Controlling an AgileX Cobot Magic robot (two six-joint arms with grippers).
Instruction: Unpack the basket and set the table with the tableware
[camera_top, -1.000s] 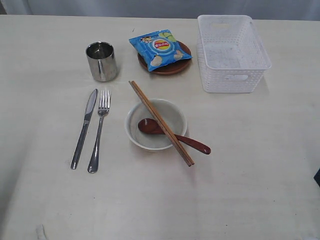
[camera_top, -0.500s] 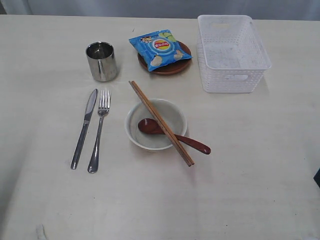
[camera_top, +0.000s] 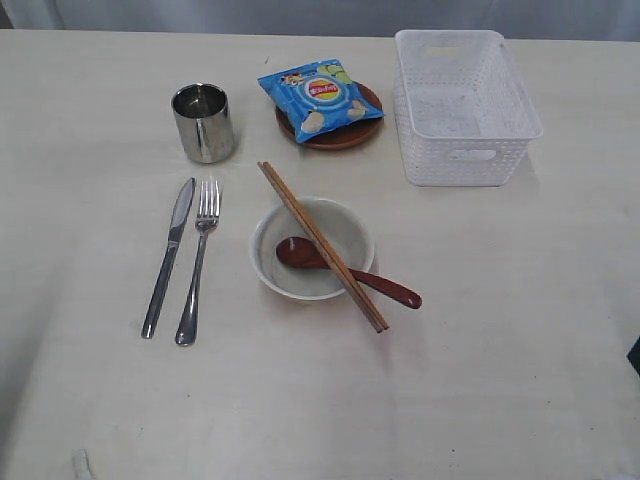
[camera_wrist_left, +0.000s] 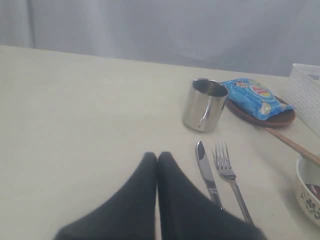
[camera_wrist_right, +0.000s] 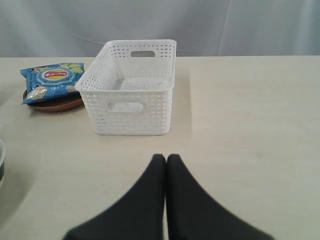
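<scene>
The white basket (camera_top: 465, 105) stands empty at the back right of the table (camera_top: 520, 330). A steel knife (camera_top: 169, 255) and fork (camera_top: 198, 262) lie side by side at the left. Behind them stands the steel cup (camera_top: 203, 122). The pale bowl (camera_top: 311, 249) holds the reddish-brown spoon (camera_top: 345, 272), and two chopsticks (camera_top: 322, 244) lie across its rim. The brown plate (camera_top: 332, 126) carries the blue chips bag (camera_top: 320, 97). Neither arm shows in the exterior view. My left gripper (camera_wrist_left: 157, 156) is shut and empty, near the knife (camera_wrist_left: 208, 175). My right gripper (camera_wrist_right: 166, 158) is shut and empty, short of the basket (camera_wrist_right: 130, 87).
A pale curtain runs behind the table's far edge. Bare tabletop lies along the front and right of the exterior view. A small dark object (camera_top: 635, 355) sits at the right border.
</scene>
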